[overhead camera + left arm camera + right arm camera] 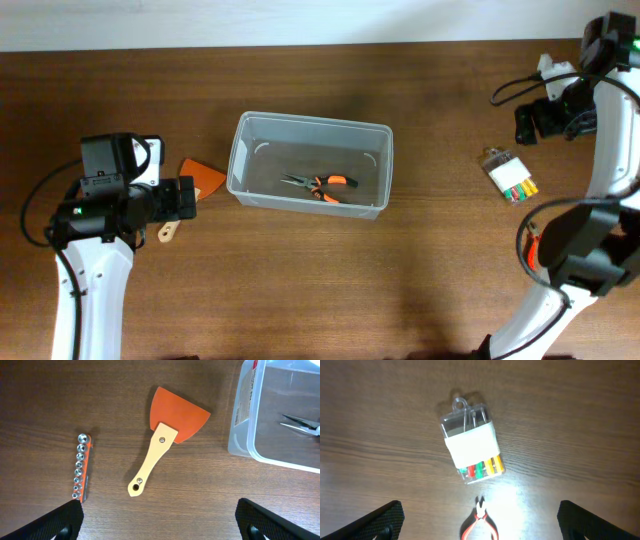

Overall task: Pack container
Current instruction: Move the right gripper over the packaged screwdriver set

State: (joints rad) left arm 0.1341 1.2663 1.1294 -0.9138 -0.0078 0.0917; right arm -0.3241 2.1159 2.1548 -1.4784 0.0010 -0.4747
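Observation:
The clear plastic container (311, 119) stands at mid-table with orange-and-black long-nose pliers (322, 184) inside it. Its corner (242, 415) and the plier tips (299, 422) show at the right of the left wrist view. My left gripper (186, 198) is open and empty left of the container, above a scraper with an orange blade and a wooden handle (167, 435); in its own view the jaws (160, 522) span bare table below the handle. My right gripper (530, 122) is open and empty at the far right; its jaws (481, 534) are above a small clear packet of coloured bits (471, 446).
A rail of silver sockets (81, 469) lies left of the scraper. Small red-handled pliers (479, 521) lie just below the packet (511, 175). The right arm's base and cables stand at the right edge. The table's back edge (300, 45) runs along the top.

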